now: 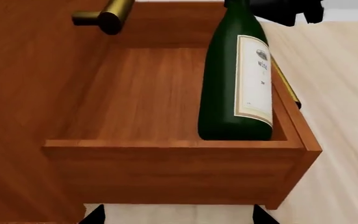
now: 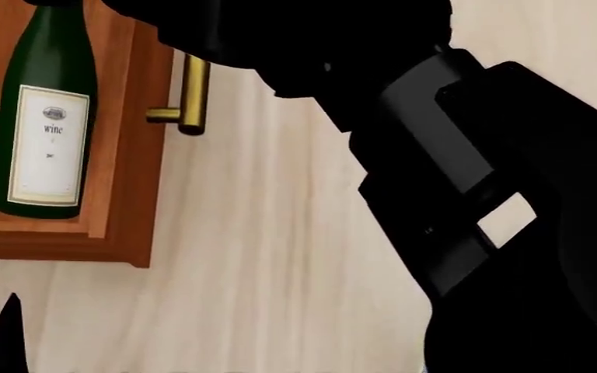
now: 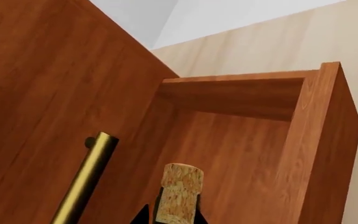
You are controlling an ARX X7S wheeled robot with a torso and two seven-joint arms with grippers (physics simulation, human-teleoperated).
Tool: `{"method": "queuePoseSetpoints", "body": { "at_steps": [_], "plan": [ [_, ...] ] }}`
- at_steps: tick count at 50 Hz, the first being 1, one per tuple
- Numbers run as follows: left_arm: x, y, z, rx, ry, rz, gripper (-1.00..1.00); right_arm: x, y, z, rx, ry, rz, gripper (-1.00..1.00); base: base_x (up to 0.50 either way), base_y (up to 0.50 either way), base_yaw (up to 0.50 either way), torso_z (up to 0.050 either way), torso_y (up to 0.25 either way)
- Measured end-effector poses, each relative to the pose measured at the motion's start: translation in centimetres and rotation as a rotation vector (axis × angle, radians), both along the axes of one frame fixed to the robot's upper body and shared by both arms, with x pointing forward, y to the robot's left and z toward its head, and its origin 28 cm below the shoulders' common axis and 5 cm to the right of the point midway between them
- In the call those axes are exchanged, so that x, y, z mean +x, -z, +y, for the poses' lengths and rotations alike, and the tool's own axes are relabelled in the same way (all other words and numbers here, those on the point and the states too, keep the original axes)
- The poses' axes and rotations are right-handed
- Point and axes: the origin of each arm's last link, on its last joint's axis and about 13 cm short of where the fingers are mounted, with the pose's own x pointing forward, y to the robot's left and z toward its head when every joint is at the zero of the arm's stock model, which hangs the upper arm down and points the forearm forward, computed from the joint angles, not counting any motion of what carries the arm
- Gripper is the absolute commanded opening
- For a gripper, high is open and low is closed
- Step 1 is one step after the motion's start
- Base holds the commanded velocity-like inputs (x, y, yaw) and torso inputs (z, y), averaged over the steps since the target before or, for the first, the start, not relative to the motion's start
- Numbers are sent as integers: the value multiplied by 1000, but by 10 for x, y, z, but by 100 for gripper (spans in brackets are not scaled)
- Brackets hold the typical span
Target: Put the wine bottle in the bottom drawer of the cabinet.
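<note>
The dark green wine bottle [image 1: 238,88] with its white label stands upright inside the open bottom drawer [image 1: 173,147], in the corner by the front panel. It also shows in the head view [image 2: 41,124]. My right gripper [image 3: 171,215] is over the bottle, its fingertips close on either side of the neck just below the tan cork [image 3: 180,189]. It shows as a dark shape [image 1: 288,11] at the bottle's top. My left gripper [image 1: 179,215] is open and empty, outside the drawer's side wall. The cabinet [image 3: 48,84] rises behind the drawer.
The drawer's own brass handle [image 2: 190,89] sticks out from its front panel. An upper drawer's brass handle [image 1: 107,16] hangs above the open drawer, and shows in the right wrist view [image 3: 82,184]. Pale wood floor [image 2: 277,272] surrounds the cabinet. My right arm [image 2: 485,202] fills much of the head view.
</note>
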Motion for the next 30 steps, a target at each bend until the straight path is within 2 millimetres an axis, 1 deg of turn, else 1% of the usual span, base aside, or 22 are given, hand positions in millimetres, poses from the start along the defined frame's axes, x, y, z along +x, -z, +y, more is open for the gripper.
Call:
{"method": "queuePoseSetpoints", "body": {
  "at_steps": [30],
  "plan": [
    [0, 2, 1, -1, -7, -5, 100, 0, -1, 1, -4, 0, -3, -100, 0, 0, 0, 0, -4]
  ]
}}
